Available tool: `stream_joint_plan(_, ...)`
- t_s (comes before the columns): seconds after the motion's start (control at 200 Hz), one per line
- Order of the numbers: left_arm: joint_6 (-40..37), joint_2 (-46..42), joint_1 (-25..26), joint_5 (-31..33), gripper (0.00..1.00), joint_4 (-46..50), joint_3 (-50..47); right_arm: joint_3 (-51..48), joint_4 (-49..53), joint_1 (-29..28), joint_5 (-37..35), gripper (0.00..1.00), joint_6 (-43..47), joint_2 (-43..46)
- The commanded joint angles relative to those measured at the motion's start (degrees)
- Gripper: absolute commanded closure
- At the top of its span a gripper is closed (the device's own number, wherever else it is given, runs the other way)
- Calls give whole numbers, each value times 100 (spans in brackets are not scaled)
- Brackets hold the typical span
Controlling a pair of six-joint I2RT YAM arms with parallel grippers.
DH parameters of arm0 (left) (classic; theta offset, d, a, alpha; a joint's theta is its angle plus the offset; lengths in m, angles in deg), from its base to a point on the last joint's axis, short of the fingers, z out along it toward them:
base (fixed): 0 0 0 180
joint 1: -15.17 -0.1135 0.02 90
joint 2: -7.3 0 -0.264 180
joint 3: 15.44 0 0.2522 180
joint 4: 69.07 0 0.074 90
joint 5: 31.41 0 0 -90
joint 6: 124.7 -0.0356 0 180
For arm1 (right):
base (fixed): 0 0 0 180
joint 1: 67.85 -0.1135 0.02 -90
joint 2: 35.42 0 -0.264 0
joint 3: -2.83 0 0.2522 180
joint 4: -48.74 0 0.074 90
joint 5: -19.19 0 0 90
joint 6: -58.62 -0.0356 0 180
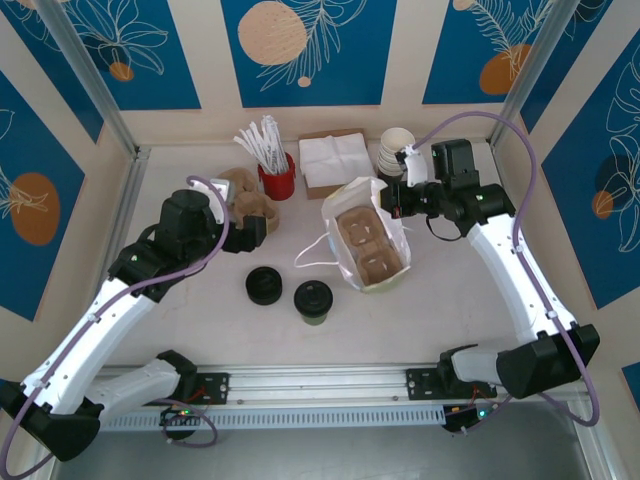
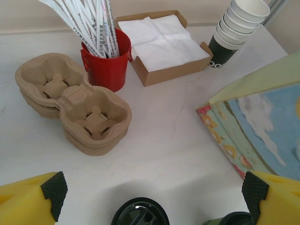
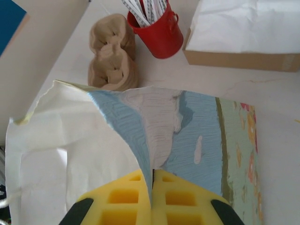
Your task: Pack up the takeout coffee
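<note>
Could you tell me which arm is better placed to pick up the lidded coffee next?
Left. The left end effector is open and free, near the takeout coffee; the right end effector is shut on the paper bag at its edge, holding it open.

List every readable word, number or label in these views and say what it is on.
Straw wrappers in the red cup: dark lettering, too small to read.
Stacked cups, dark bottom band: white lettering, partly hidden, unreadable.
Paper bag: pictures only, no words seen.
</note>
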Motion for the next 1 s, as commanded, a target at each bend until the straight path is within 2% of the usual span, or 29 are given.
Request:
stream_joint_plan(0.0, 47, -62, -47, 59, 4, -168, 70, -39, -395, -34, 207, 100, -111, 144)
stream_joint_plan(0.35, 57, 276, -40, -216, 9, -62, 469, 23, -136, -45, 45, 100, -397, 239)
stream_joint_plan(0.67, 72, 904, 22, -612, 15, -3, 1136, 203, 391, -32, -420, 100, -1253, 250)
stream_joint_plan(0.995, 86, 1255, 302, -661, 18, 80, 1534, 205, 693, 51, -553, 100, -1692, 214)
